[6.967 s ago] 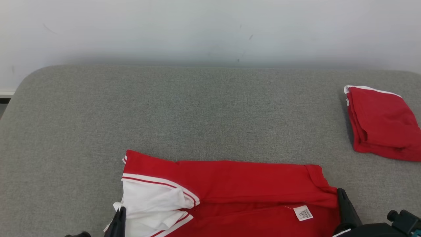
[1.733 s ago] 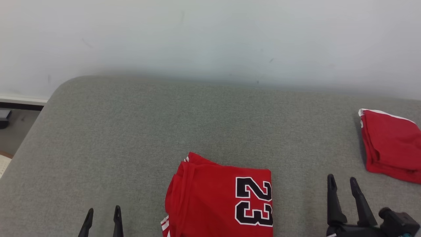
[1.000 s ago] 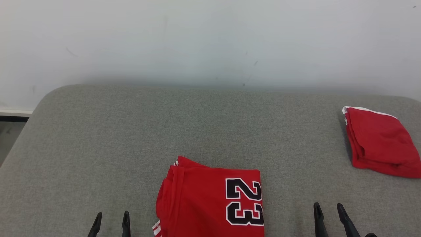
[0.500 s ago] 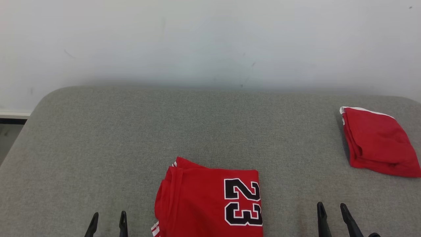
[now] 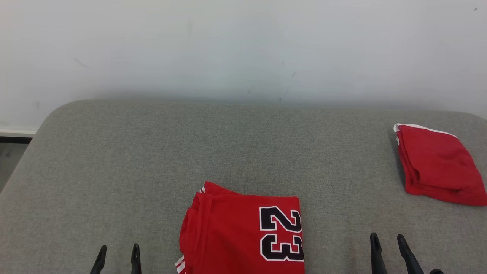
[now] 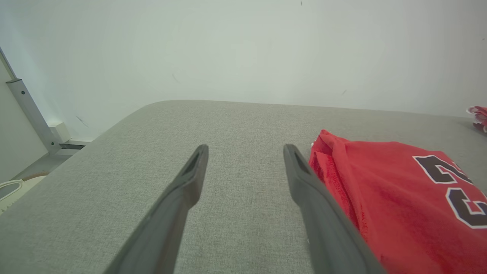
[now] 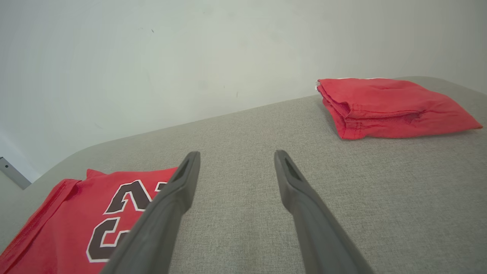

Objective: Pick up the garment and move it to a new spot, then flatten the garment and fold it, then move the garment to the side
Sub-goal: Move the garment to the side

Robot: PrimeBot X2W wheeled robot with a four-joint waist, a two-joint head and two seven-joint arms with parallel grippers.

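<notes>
Garment folded between left end effector, right end effector.

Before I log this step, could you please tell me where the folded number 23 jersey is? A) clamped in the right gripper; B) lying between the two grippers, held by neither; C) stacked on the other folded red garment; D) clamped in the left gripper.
B: the red jersey lies on the grey cushion between the open left gripper and open right gripper, both empty.

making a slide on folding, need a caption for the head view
Folded red 23 jersey on grey cushion between open left pincer and right pincer; second folded red garment far right.
</notes>
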